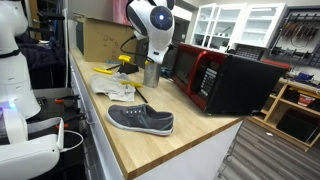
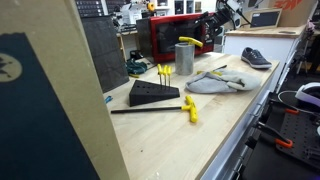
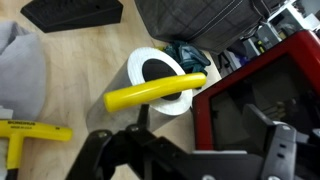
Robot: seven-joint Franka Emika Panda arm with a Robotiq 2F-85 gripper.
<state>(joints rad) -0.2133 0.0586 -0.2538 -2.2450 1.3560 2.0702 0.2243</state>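
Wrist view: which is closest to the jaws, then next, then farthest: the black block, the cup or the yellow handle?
1. Yellow handle, straight ahead, on top.
2. Cup, right under it.
3. Black block, far off, top left.

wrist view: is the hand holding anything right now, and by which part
Nothing is held. The hand is open above the silver cylindrical cup. The yellow plastic tool handle rests across the cup's rim, clear of the fingers.
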